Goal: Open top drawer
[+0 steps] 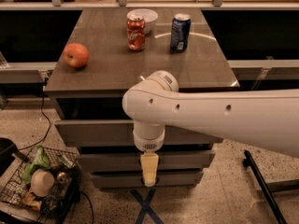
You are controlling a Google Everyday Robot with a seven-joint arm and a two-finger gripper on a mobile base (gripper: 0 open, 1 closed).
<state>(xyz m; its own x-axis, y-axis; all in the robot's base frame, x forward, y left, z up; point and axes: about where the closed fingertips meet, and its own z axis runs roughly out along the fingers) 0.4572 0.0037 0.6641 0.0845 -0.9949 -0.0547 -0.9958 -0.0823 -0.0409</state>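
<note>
The top drawer (93,133) is the widest grey front, just under the dark tabletop (117,69) of the cabinet. Its handle is hidden behind my white arm (210,115), which reaches in from the right across the drawer front. My gripper (149,170) hangs straight down from the wrist, pale yellow. It sits in front of the two narrower drawer fronts (187,158), just below the top drawer's lower edge and near its middle.
On the tabletop stand a red apple (75,55), a red can (136,32), a blue can (180,31) and a white bowl (142,19). A wire basket of clutter (39,183) sits on the floor at the left. A dark bar (261,183) lies on the floor at the right.
</note>
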